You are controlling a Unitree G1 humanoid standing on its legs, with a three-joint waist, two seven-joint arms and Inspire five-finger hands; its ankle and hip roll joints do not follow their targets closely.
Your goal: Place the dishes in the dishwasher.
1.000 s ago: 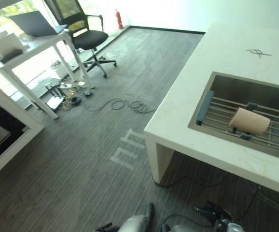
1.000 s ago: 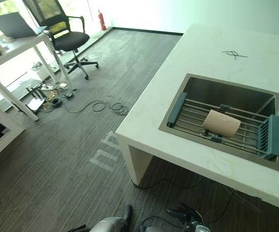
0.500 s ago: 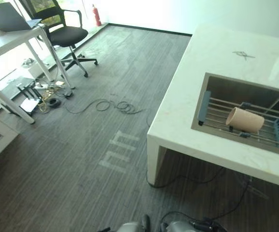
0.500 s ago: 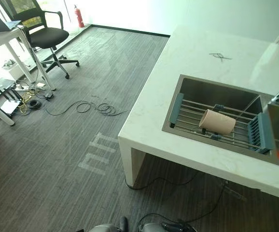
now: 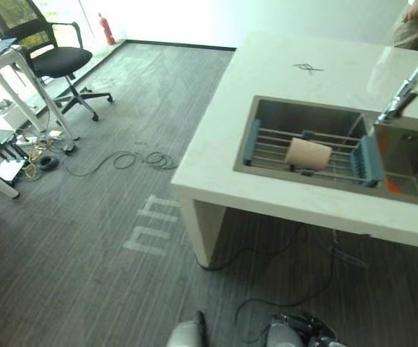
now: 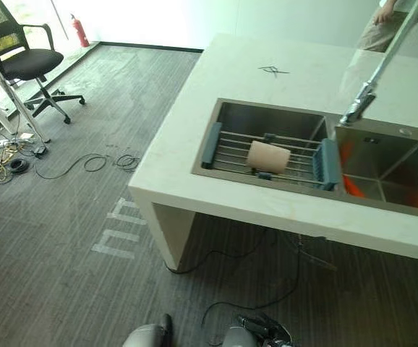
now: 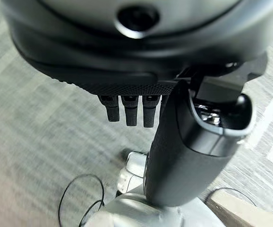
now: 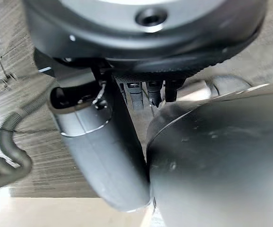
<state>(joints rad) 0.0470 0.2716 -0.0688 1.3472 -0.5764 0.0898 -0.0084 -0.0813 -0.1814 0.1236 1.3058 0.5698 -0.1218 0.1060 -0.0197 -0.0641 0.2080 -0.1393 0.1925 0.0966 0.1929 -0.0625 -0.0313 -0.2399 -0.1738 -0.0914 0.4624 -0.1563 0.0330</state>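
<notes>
Cup [image 6: 268, 157]: lies on its side on the rack [image 6: 296, 155] in the sink [image 6: 231, 123], centre right.
Change: camera has swung; cup itself unmoved.
Left hand [image 7: 174, 142]: fingers straight, empty.
Right hand [image 8: 103, 151]: fingers straight, empty.

Open room above the pale stone counter [image 6: 267, 210] along its near edge and around the steel double sink [image 6: 227, 116]. Left basin spanned by a wire drying rack with blue end pieces [image 6: 323, 163], blocked mid-span by a tan cylindrical cup lying on its side [image 6: 268, 157]. Tall chrome tap [image 6: 372, 76] rising between the basins. Person [image 6: 382, 22] standing at the far corner. Cluttered grey floor [image 5: 108, 238] left of the counter.
</notes>
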